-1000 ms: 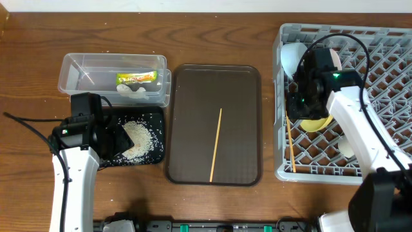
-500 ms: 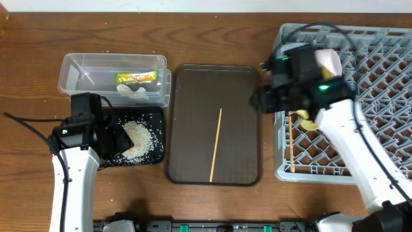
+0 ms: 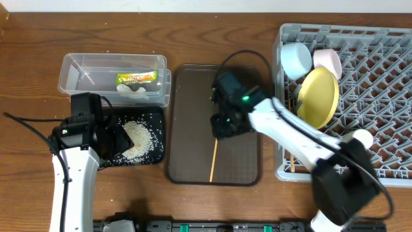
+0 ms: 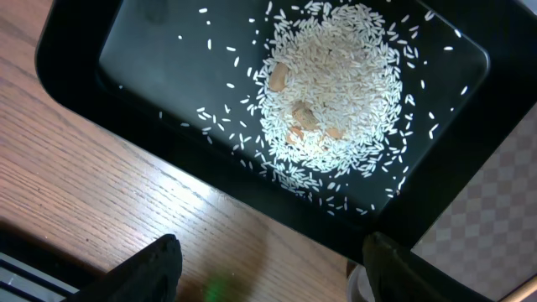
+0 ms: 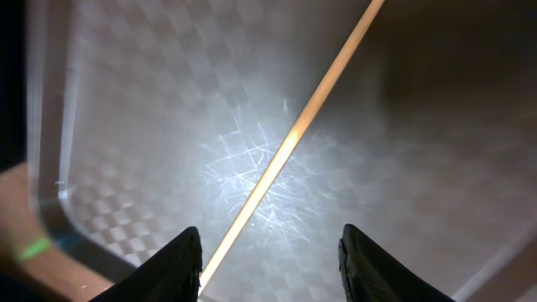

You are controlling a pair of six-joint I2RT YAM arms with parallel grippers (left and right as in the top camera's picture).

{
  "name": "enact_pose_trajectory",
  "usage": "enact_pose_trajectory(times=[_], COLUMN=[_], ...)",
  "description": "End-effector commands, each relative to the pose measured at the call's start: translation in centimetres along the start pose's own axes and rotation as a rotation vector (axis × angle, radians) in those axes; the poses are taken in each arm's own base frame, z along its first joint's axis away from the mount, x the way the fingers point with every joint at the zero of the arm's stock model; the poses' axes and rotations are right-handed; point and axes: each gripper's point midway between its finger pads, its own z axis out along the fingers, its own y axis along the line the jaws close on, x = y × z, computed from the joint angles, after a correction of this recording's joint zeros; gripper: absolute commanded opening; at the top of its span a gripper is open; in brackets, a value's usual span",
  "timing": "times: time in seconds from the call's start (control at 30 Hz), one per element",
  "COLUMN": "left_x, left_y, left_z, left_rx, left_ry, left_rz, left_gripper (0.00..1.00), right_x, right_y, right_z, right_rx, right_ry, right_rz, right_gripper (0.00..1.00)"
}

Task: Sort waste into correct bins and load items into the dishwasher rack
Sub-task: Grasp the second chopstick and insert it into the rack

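Observation:
One wooden chopstick [image 3: 215, 149] lies lengthwise on the dark brown serving tray [image 3: 193, 96]. My right gripper [image 3: 225, 125] hovers open over it; in the right wrist view the chopstick [image 5: 294, 138] runs diagonally between the open jaws [image 5: 273, 252]. A second chopstick [image 3: 290, 151] lies in the grey rack [image 3: 380, 96], which also holds the yellow plate [image 3: 317, 96], light blue bowl [image 3: 295, 58], pale cup [image 3: 328, 61] and white bowl [image 3: 362, 137]. My left gripper [image 3: 119, 142] is open and empty [image 4: 273, 260] at the black tray [image 3: 154, 119] of rice [image 4: 331, 92].
The clear tub [image 3: 77, 74] at the back left holds the green-and-yellow wrapper [image 3: 136, 78] and white tissue [image 3: 132, 90]. The serving tray's raised rim [image 5: 50, 210] lies just left of my right jaws. Bare wooden table runs along the front edge.
My right arm swung left from the rack to over the serving tray and the chopstick. The yellow plate now stands uncovered in the rack. The left arm has not moved.

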Motion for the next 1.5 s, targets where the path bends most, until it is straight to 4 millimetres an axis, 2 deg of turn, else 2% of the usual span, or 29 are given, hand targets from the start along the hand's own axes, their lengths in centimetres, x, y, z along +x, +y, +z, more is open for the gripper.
enact_pose_trajectory(times=[0.0, 0.1, 0.17, 0.23, 0.4, 0.5, 0.7, 0.83, 1.0, 1.13, 1.23, 1.33, 1.47], left_x=[-0.2, -0.2, -0.2, -0.2, -0.2, -0.2, -0.2, -0.2, -0.2, -0.2, -0.2, -0.2, -0.2], left_y=[0.2, 0.2, 0.2, 0.2, 0.2, 0.2, 0.2, 0.2, 0.2, 0.2, 0.1, 0.1, 0.1], left_z=[-0.2, -0.2, -0.2, -0.2, -0.2, -0.2, -0.2, -0.2, -0.2, -0.2, -0.2, -0.2, -0.2], left_rx=[-0.003, -0.003, -0.003, -0.003, -0.003, -0.003, -0.002, -0.003, -0.003, -0.003, -0.002, -0.002, -0.002], left_ry=[-0.009, -0.009, -0.009, -0.009, -0.009, -0.009, -0.008, -0.009, -0.009, -0.009, -0.009, -0.009, -0.009], left_rz=[-0.015, -0.015, -0.015, -0.015, -0.015, -0.015, -0.015, -0.015, -0.015, -0.015, -0.015, -0.015, -0.015], left_gripper=[0.72, 0.72, 0.72, 0.72, 0.72, 0.72, 0.72, 0.72, 0.72, 0.72, 0.72, 0.72, 0.72], right_x=[0.6, 1.2, 1.5, 1.6, 1.7, 1.7, 1.0, -0.2, -2.2, -3.0, -2.6, -1.7, -0.1], right_y=[0.2, 0.2, -0.5, -1.4, -3.7, -4.4, -5.5, -5.9, -7.0, -9.1, -11.7, -14.2, -17.0], right_z=[2.4, 4.1, 4.8, 5.0, 4.5, 4.3, 2.8, 0.2, -5.7, -10.7, -13.7, -15.2, -15.2], right_rx=[0.036, 0.053, 0.092, 0.143, 0.267, 0.279, 0.271, 0.243, 0.196, 0.191, 0.237, 0.281, 0.319], right_ry=[0.044, 0.082, 0.093, 0.092, 0.067, 0.073, 0.051, -0.014, -0.161, -0.282, -0.337, -0.339, -0.271], right_rz=[0.052, 0.069, 0.103, 0.137, 0.188, 0.203, 0.243, 0.242, 0.224, 0.228, 0.28, 0.313, 0.337], right_gripper=[0.5, 0.46, 0.44, 0.36, 0.23, 0.1, 0.02, 0.01, 0.01, 0.01, 0.01, 0.01, 0.01])
